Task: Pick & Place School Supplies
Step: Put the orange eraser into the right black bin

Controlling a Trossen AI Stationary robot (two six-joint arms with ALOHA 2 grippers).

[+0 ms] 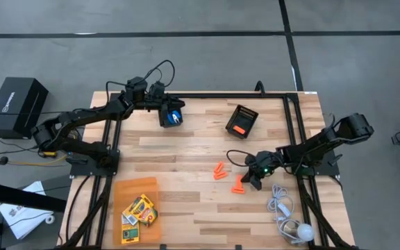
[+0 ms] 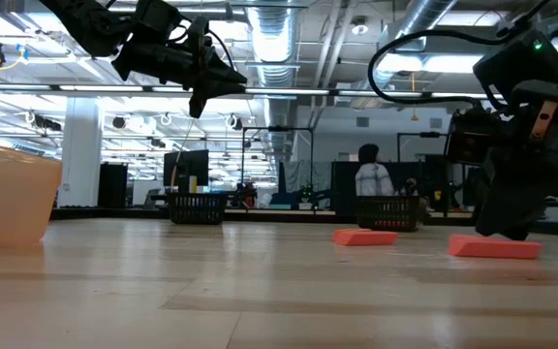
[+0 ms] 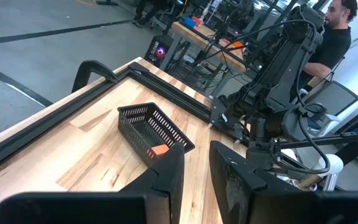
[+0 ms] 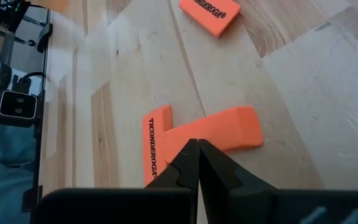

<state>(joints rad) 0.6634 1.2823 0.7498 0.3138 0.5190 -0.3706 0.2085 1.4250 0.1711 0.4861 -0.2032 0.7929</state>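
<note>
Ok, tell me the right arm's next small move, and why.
Probably open the right gripper before lowering. Its fingers are shut, tips together just above two touching orange erasers, so they cannot straddle either one as they stand. A black mesh bin farther back already holds one orange piece. The left gripper waits at the back edge.

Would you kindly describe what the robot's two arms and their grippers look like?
Both arms are dark, jointed and matte, with black cables looping off them. The left gripper is empty, with something blue in a black bin below it; the right gripper shows a small green light nearby. Each ends in two black, wedge-shaped fingers.
</note>
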